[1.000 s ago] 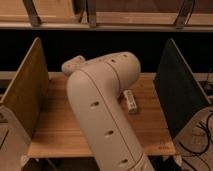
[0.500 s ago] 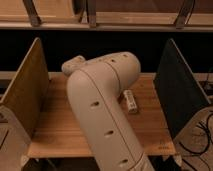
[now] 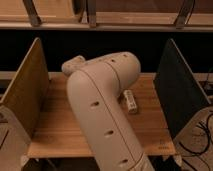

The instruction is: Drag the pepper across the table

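The light wooden plank table point(image 3: 57, 125) fills the middle of the camera view. My thick beige arm point(image 3: 102, 110) rises from the bottom edge and covers much of the tabletop. Its far end point(image 3: 74, 65) sticks out to the upper left over the back of the table. The gripper is hidden behind the arm and does not show. No pepper shows; it may be hidden behind the arm. A small white oblong object point(image 3: 131, 101) lies on the table just right of the arm.
A tan upright board point(image 3: 25, 95) walls the table's left side and a dark upright panel point(image 3: 177, 92) walls its right side. A shelf rail point(image 3: 105, 22) runs along the back. Cables point(image 3: 200, 132) lie on the floor at the right.
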